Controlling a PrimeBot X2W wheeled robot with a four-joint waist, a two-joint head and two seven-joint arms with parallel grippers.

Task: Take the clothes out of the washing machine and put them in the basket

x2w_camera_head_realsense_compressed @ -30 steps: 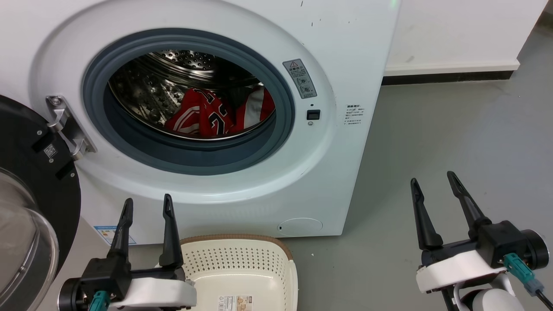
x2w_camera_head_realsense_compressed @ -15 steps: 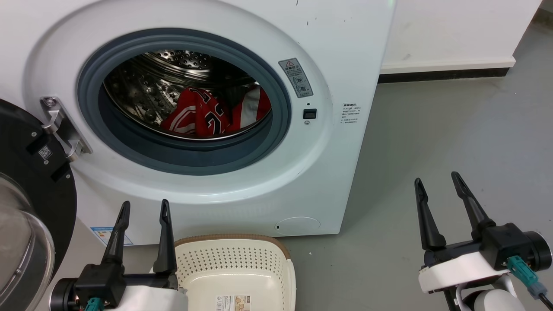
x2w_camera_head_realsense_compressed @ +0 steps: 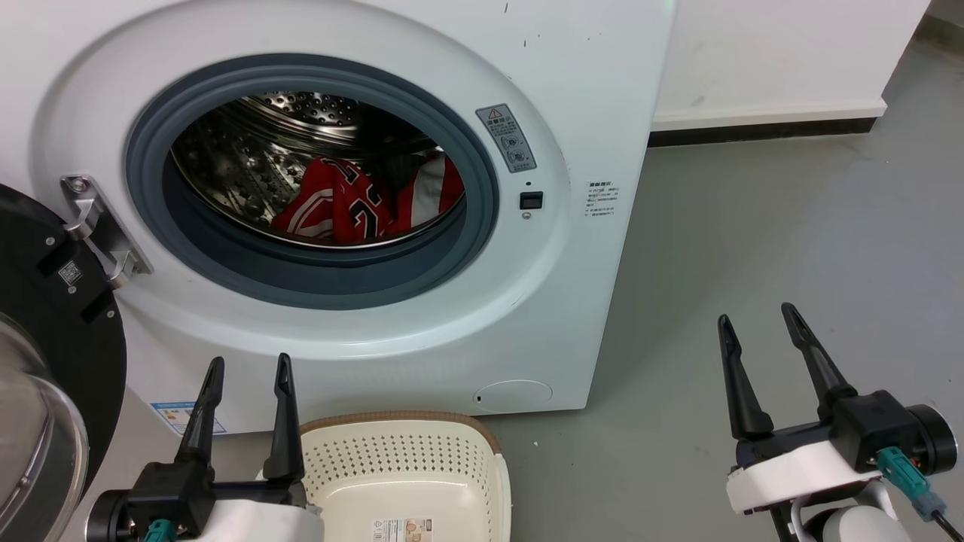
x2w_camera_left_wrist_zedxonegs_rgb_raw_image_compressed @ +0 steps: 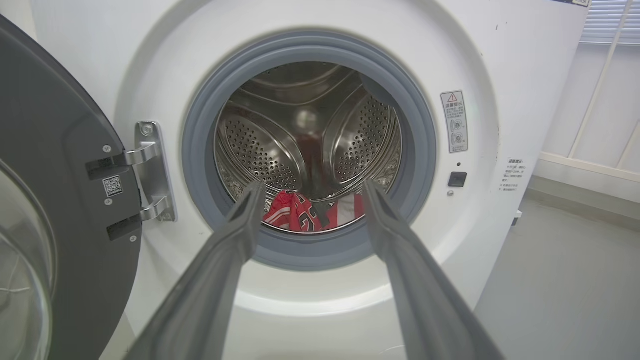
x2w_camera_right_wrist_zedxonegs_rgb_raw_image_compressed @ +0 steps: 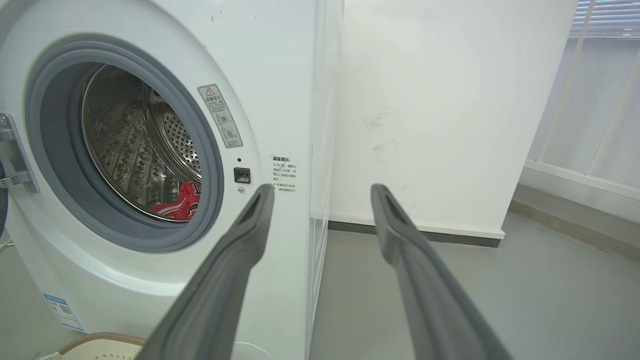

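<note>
The washing machine [x2w_camera_head_realsense_compressed: 587, 90] stood with its dark door [x2w_camera_head_realsense_compressed: 53, 316] swung open to the robot's left, leaving the grey-rimmed porthole exposed. The clothes [x2w_camera_head_realsense_compressed: 354, 207] lay heaped at the bottom of the steel drum [x2w_camera_head_realsense_compressed: 248, 158], near its front lip. A red garment with "23" numbers lay on the left, touching one with a broad white stripe on the right.

The left gripper [x2w_camera_head_realsense_compressed: 250, 361] hung low in front of the machine, below and outside the porthole, its jaws spread apart and holding nothing. In the left wrist view the clothes showed between its two fingers [x2w_camera_left_wrist_zedxonegs_rgb_raw_image_compressed: 235, 235], well beyond the tips and inside the drum.

The right gripper [x2w_camera_head_realsense_compressed: 757, 315] was off to the machine's right over the grey floor [x2w_camera_head_realsense_compressed: 753, 226], likewise spread and empty, well apart from the clothes. In the right wrist view a patch of red cloth showed in the porthole, left of both fingers.

The basket [x2w_camera_head_realsense_compressed: 407, 416] sat on the floor at the foot of the machine, just beside the left gripper on its right. The paper label on its base was in plain sight.
</note>
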